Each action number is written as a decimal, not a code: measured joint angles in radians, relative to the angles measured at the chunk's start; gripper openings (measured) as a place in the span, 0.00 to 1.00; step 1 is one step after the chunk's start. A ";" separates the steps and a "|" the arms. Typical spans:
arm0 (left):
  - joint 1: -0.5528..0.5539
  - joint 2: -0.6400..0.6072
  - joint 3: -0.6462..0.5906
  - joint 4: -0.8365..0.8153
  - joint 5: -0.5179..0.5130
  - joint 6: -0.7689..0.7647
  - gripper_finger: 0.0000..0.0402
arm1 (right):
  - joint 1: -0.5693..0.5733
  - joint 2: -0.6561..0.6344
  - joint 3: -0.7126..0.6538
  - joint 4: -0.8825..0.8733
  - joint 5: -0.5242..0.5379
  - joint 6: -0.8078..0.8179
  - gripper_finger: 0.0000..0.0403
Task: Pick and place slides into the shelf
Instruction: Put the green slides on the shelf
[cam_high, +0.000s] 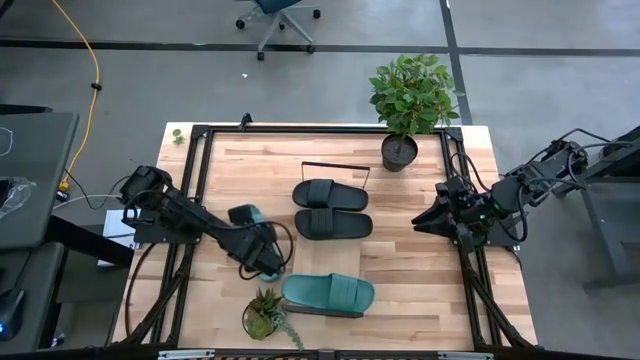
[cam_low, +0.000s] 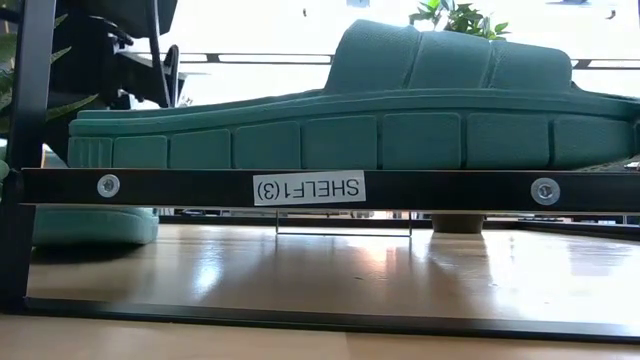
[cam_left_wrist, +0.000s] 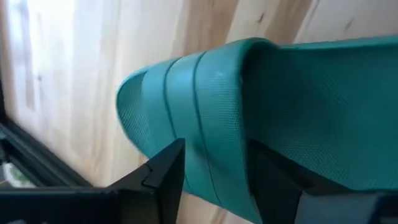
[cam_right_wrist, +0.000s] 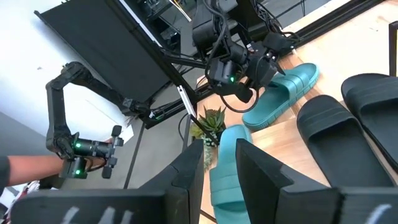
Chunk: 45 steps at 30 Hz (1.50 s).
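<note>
One teal slide (cam_right_wrist: 283, 93) lies on its sole on the table, left of the black pair. In the high view only its two ends show from under my left arm. My left gripper (cam_left_wrist: 214, 149) points down over its ribbed strap, jaws apart, one finger on each side of the strap's edge. A second teal slide (cam_high: 328, 292) rests sole-down on the shelf (cam_low: 400, 190) at the near edge. Two black slides (cam_high: 330, 195) (cam_high: 333, 225) lie side by side mid-table. My right gripper (cam_right_wrist: 217, 152) waits, raised at the table's right edge, open and holding nothing. My left gripper comes from above at the teal slide's strap (cam_left_wrist: 211, 106). One finger (cam_left_wrist: 165, 177) is over the ribbed outer face, the other (cam_left_wrist: 273, 177) beyond the strap's edge, by the foot opening. I cannot tell whether either finger touches. The slide lies flat on the table.
A potted plant (cam_high: 410, 100) stands at the far edge, and a small succulent (cam_high: 263, 315) at the near edge beside the shelf. A thin black wire frame (cam_high: 335, 170) stands behind the black slides. A person's hand with a controller (cam_right_wrist: 81, 152) shows beyond the table.
</note>
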 joint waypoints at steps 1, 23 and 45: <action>0.000 0.000 0.000 -0.008 -0.006 -0.004 0.37 | 0.000 0.000 0.000 0.000 0.000 0.000 0.21; -0.001 0.000 0.000 -0.088 -0.090 -0.008 0.02 | 0.000 0.000 0.000 -0.003 0.004 0.015 0.21; -0.001 -0.003 0.323 -0.320 -0.274 0.377 0.00 | 0.000 0.000 0.000 -0.057 0.060 0.026 0.21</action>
